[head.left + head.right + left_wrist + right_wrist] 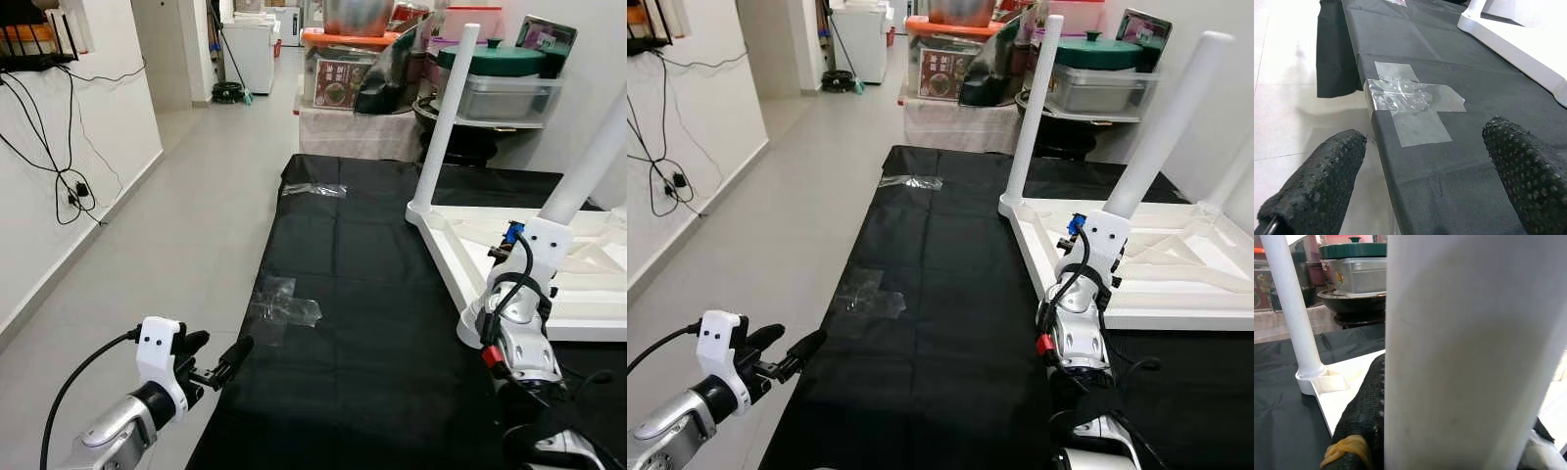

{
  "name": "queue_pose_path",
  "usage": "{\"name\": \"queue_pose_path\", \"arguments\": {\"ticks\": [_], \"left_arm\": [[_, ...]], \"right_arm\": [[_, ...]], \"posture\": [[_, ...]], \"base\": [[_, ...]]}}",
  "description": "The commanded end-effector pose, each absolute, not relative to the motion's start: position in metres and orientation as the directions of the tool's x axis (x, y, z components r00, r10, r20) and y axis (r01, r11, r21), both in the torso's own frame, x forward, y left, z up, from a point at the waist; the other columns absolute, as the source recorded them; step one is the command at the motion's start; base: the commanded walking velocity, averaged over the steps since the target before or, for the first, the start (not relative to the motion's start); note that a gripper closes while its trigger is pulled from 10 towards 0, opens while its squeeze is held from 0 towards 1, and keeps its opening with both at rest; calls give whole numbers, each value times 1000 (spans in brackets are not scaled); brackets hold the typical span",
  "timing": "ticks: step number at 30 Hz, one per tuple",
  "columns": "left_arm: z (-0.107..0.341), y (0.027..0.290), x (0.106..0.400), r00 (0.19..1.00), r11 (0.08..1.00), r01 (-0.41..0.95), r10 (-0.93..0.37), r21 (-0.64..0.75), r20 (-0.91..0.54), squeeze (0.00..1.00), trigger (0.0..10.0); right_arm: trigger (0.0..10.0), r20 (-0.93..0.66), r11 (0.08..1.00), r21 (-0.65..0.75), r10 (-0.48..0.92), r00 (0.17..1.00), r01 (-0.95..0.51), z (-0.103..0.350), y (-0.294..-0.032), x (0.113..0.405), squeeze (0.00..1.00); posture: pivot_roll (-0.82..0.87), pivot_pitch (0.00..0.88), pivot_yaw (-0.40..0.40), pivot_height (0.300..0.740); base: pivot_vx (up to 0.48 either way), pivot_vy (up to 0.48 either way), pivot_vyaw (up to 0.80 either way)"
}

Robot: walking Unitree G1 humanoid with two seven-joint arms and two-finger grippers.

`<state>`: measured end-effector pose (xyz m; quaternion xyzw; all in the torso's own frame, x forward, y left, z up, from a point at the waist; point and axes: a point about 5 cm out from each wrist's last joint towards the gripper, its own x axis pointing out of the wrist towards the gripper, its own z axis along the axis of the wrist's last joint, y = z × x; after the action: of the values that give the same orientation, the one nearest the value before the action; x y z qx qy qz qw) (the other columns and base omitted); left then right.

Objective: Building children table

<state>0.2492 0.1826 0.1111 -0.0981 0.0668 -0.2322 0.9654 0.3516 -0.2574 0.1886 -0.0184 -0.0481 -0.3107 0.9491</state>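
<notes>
Right now my right gripper (pixel 1114 227) is clamped around a white table leg (pixel 1164 125), which stands tilted on the near corner of the upturned white tabletop (pixel 1176 299) at about two o'clock on the black cloth (pixel 940 294). Another white leg (pixel 1031 113) stands upright on the far corner at one o'clock. My left gripper (pixel 217 360) hovers at eight o'clock with fingers (pixel 1322 188) spread apart, near the clear tape patch (pixel 1410 100) on the cloth's edge.

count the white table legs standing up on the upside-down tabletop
3. One leg stands at the far left corner; the near leg is gripped by the right gripper; a third leg shows at the right edge. A fourth may be out of frame.
</notes>
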Motion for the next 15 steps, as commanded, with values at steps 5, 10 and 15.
{"name": "queue_pose_path", "arguments": {"ticks": [5, 10, 15], "left_arm": [[108, 180, 249, 877, 870, 442, -470, -218, -98, 0, 10000], [108, 180, 249, 877, 870, 442, -470, -217, -99, 0, 10000], [108, 181, 249, 877, 871, 442, -470, -216, -101, 0, 10000]], "right_arm": [[10000, 4, 853, -238, -478, 879, 465, 160, -246, 353, 0], [10000, -14, 863, -239, -460, 888, 444, 157, -244, 354, 0], [10000, -18, 867, -241, -452, 892, 435, 156, -243, 354, 0]], "posture": [[52, 0, -75, 740], [52, 0, -75, 740], [54, 0, -74, 740]], "base": [[0, 0, 0], [0, 0, 0], [0, 0, 0]]}}
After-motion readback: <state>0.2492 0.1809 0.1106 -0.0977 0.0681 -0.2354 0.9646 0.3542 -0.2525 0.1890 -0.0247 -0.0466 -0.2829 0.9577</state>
